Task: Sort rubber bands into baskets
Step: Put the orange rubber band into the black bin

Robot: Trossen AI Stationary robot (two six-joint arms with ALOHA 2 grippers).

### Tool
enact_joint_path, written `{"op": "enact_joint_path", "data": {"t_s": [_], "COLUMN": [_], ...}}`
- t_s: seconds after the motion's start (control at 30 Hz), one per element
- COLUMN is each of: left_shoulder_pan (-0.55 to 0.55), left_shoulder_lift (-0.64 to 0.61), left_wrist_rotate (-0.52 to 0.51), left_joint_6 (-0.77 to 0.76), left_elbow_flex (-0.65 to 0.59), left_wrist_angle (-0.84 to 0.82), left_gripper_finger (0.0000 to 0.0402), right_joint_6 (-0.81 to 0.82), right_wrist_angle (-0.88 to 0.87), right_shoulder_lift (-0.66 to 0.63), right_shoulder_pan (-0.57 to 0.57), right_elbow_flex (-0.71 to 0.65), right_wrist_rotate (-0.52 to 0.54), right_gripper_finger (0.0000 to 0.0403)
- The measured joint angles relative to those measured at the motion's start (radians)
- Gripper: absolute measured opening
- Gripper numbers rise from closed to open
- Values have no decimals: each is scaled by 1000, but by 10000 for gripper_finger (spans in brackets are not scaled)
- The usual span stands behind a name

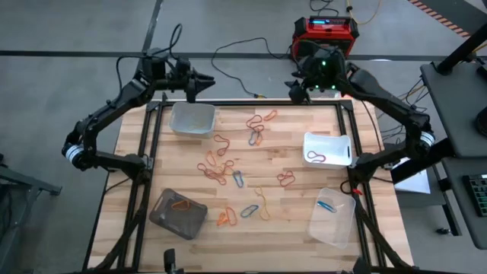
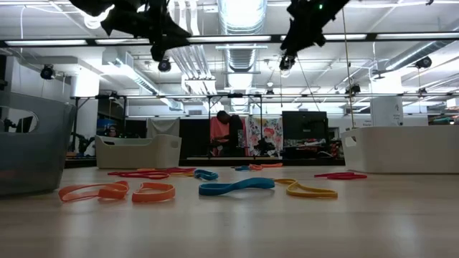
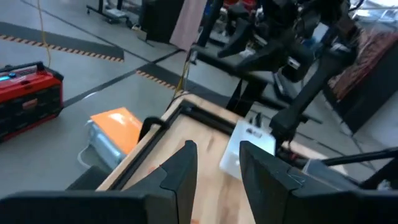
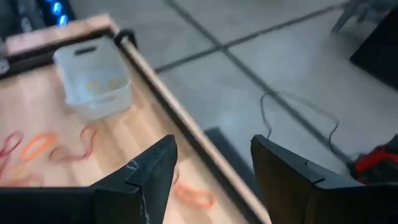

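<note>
Basically both grippers, left (image 1: 207, 82) and right (image 1: 295, 89), are hovering empty and parted at the far edge, bands (image 1: 221, 167) lying nearer, mid-table.

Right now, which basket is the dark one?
The smoky grey-brown basket at the table's near-left corner, holding an orange band. The white basket and both clear ones are light.

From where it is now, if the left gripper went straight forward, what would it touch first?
Probably the white basket by the table's right edge; it lies across the table from the open left gripper. The depth is unclear, so it might pass above.
</note>
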Motion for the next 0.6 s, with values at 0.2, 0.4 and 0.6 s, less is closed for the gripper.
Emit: {"op": "enact_joint_path", "data": {"t_s": [0.2, 0.4, 0.6], "left_shoulder_pan": [0, 0, -45], "left_shoulder_lift": [0, 0, 1], "left_wrist_rotate": [-29, -32, -65], "left_joint_6": [48, 219, 403], "left_elbow_flex": [18, -21, -125], "left_wrist_angle": [-2, -4, 12], "left_gripper_finger": [105, 105, 105], "right_joint_6": [12, 7, 138], "right_wrist_angle": [-153, -163, -72], "right_shoulder_lift": [60, 45, 13], "right_shoulder_pan": [0, 22, 117], "right_elbow_flex": [160, 87, -142], "right_wrist_rotate": [-56, -73, 2], "right_gripper_finger": [201, 201, 201]}}
